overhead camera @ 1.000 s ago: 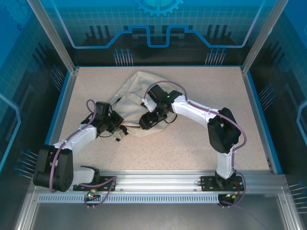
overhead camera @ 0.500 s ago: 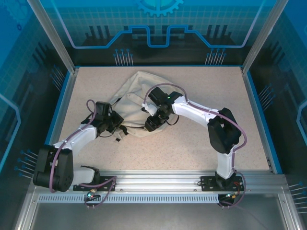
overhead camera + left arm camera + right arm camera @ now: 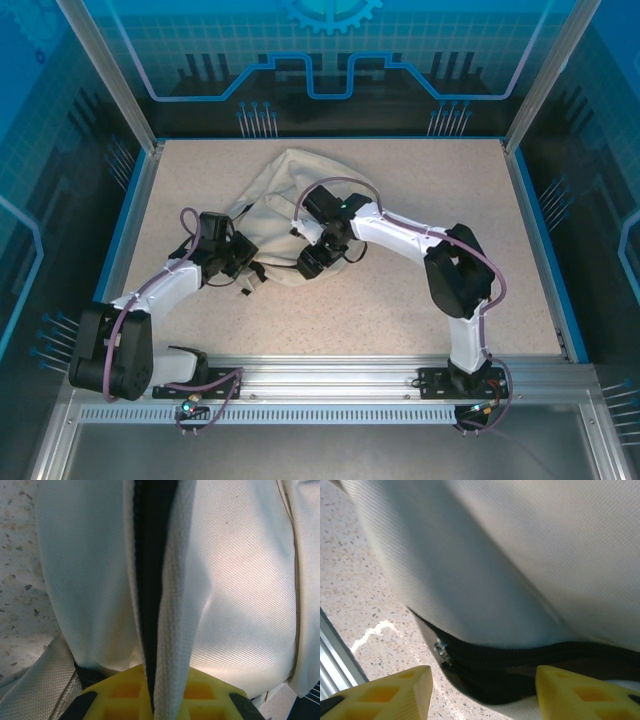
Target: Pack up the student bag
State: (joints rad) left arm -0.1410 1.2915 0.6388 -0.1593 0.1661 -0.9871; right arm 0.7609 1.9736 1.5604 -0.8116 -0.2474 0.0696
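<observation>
The student bag (image 3: 283,185) lies slumped on the bench (image 3: 420,190), left of centre, and the step in hand looks like opening its zip (image 3: 150,555). The left end effector (image 3: 241,262) is clamped on a fabric fold (image 3: 171,610) beside that zip, while the right end effector (image 3: 482,692) hovers over it, fingers apart — the small metal slider (image 3: 441,650) just beside one finger. The next move, I judge, calls for closing squarely on the slider and pulling against the left's hold; bare bench out to the blue edge (image 3: 527,200) leaves room.
</observation>
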